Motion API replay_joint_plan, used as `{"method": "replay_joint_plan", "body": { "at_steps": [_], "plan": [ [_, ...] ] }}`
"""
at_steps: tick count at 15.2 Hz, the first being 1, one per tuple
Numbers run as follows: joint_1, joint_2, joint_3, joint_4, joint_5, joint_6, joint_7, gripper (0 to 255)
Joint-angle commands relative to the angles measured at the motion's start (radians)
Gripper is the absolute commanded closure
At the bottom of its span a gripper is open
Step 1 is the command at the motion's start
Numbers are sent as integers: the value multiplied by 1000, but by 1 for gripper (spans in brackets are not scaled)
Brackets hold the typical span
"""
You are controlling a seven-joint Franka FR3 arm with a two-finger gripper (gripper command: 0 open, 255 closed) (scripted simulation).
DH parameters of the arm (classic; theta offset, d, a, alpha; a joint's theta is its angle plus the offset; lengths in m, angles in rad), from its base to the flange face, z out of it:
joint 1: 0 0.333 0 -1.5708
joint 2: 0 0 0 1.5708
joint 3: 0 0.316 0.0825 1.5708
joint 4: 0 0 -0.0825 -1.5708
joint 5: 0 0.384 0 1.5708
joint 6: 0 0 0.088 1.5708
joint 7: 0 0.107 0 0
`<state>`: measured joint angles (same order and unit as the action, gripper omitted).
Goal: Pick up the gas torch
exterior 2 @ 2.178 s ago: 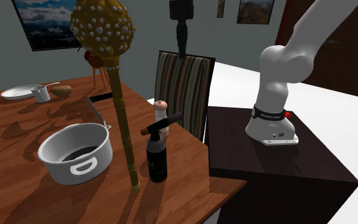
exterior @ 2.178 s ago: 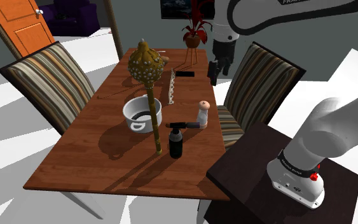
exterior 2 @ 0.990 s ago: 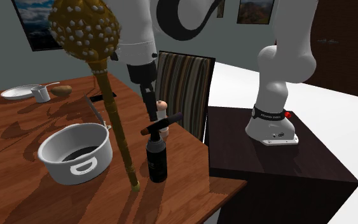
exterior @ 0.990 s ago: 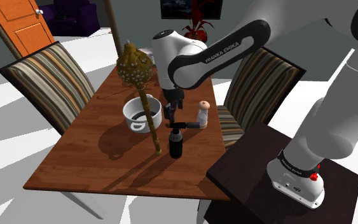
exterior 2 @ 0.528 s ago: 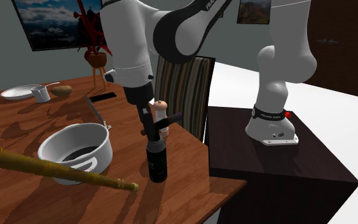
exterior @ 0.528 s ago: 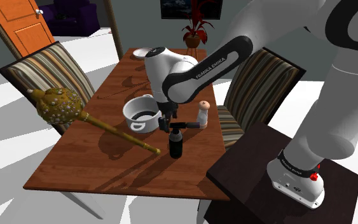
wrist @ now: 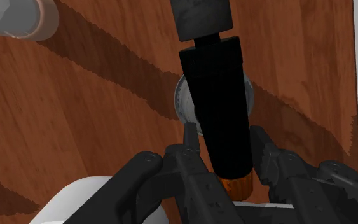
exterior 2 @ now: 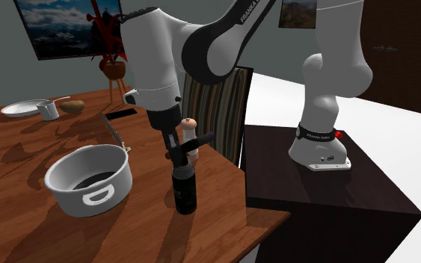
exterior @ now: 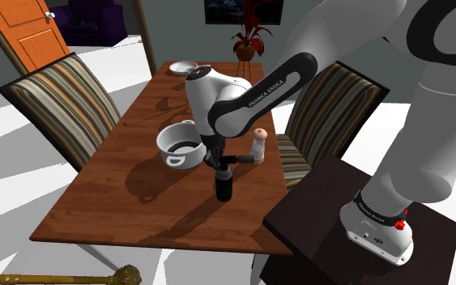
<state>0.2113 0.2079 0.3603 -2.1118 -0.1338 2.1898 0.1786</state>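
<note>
The white arm arches from its dark stand over the long wooden counter. One striped chair stands at the shoulder view's left and a second striped chair at its right. A white pot with a dark inside sits near the middle of the counter. Just beside it, on the shoulder view's right, the gas torch stands upright on the counter, close to the edge nearest the stand. It is a black bottle-shaped canister topped by a black head, from which a straight barrel juts sideways toward a pale shaker standing near it. In the wrist view the barrel ends in a greyer tip, the head's rear carries an orange knob, and the canister's top shows as a pale grey round beneath. The black claw is down at the head, released: its fingers stand apart on either side of the barrel, a sliver of grey showing between one finger and the black body.
</note>
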Motion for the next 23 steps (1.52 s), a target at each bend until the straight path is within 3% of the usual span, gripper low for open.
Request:
{"method": "replay_joint_plan", "body": {
  "at_steps": [1, 6, 23],
  "plan": [
    [0, 2, 0, -1, 0, 0, 0, 255],
    [0, 1, 0, 0, 0, -1, 0, 255],
    [-10, -109, 10, 84, 55, -185, -43, 255]
  ]
}}
